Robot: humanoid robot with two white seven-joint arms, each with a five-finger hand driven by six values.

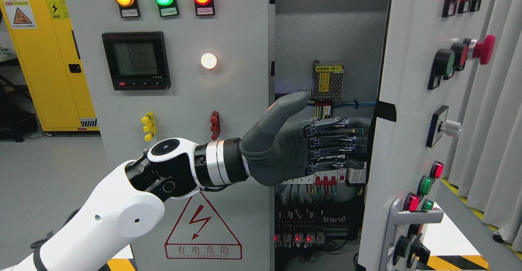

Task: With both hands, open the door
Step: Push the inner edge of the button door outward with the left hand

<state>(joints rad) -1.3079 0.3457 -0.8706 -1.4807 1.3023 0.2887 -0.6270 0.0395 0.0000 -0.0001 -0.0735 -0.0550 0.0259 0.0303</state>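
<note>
One left robot hand (pixel 310 144) reaches across, fingers (pixel 338 140) hooked behind the edge of the right door (pixel 403 112), which stands ajar. On the left door (pixel 183 99), a red triangle label (pixel 202 231) reads "有电危险".

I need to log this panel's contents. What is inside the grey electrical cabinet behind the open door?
Inside the grey electrical cabinet: a perforated metal power supply, coloured wires, red-topped breakers and lit red indicators low down. The left hand covers the middle; the open right door hides the right side.
</note>
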